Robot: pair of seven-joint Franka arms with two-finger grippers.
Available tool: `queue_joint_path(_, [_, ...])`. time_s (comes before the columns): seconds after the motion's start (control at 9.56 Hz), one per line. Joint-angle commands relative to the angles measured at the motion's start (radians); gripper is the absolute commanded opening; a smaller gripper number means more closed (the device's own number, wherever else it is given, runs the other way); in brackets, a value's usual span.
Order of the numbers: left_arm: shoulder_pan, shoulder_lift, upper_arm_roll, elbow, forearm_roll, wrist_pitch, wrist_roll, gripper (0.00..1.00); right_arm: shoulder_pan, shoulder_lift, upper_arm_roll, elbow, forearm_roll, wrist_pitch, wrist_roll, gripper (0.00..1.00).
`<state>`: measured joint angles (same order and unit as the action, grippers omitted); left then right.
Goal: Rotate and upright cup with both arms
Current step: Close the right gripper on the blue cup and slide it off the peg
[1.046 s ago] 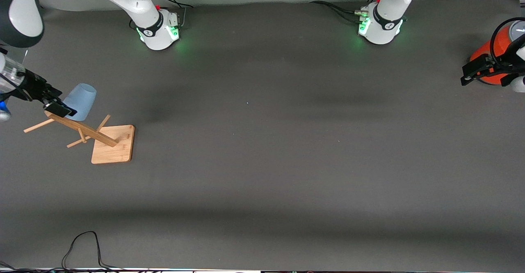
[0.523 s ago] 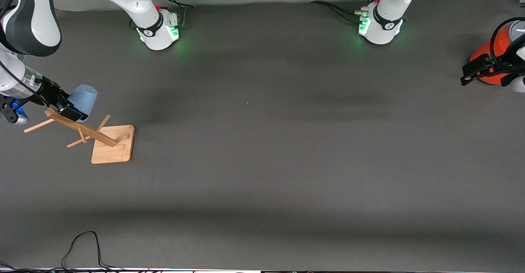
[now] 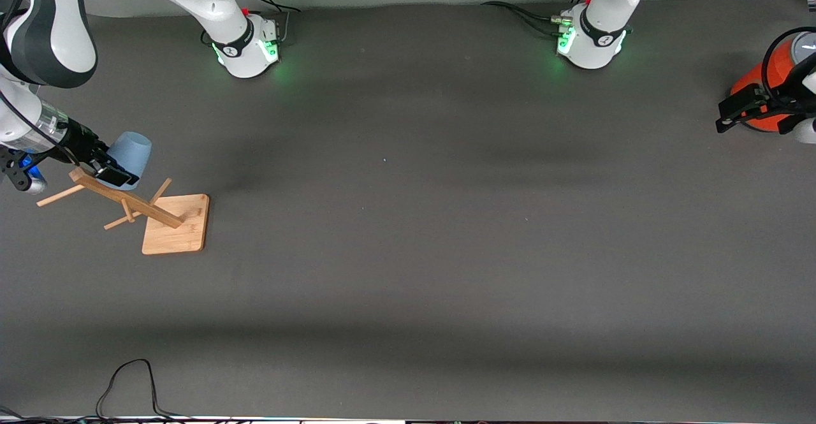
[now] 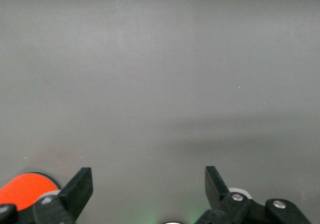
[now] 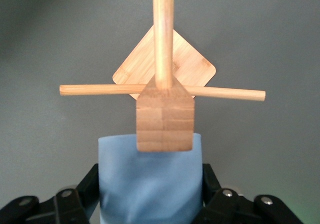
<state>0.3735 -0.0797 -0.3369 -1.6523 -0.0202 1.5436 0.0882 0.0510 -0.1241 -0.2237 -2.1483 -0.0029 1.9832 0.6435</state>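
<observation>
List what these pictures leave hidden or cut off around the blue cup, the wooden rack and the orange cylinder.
- Pale-blue plastic cup: its base is cut off by the right wrist view's edge; the wooden peg rack covers its mouth, so whether a peg is inside is unseen.
- Right gripper, shut on the cup: the front view hides one finger.
- Orange-red cylinder: cut off at the front view's edge, partly covered by the open, waiting left gripper.

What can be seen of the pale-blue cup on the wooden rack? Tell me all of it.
The small pale-blue handleless plastic cup is plain, matte and slightly tapered. It hangs tilted on a peg of the wooden mug rack with a square base, at the right arm's end of the table, its closed base pointing up and away from the rack's post. The right gripper has its black jaws shut on the cup's sides.
</observation>
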Motion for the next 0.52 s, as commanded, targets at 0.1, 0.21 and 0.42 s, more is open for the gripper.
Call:
queue_joint_path(0.1, [0.002, 0.002, -0.001, 0.014, -0.009, -0.014, 0.001, 1.0, 0.015, -0.057, -0.013, -0.016, 0.021, -0.033, -0.024, 0.61])
queue_joint_path(0.21, [0.002, 0.002, -0.002, 0.014, -0.009, -0.014, 0.001, 1.0, 0.015, -0.081, -0.006, -0.016, 0.021, -0.055, -0.013, 0.61])
queue_joint_path(0.42, [0.002, 0.002, -0.001, 0.014, -0.009, -0.013, 0.001, 1.0, 0.05, -0.133, 0.001, -0.018, 0.021, -0.115, 0.036, 0.61])
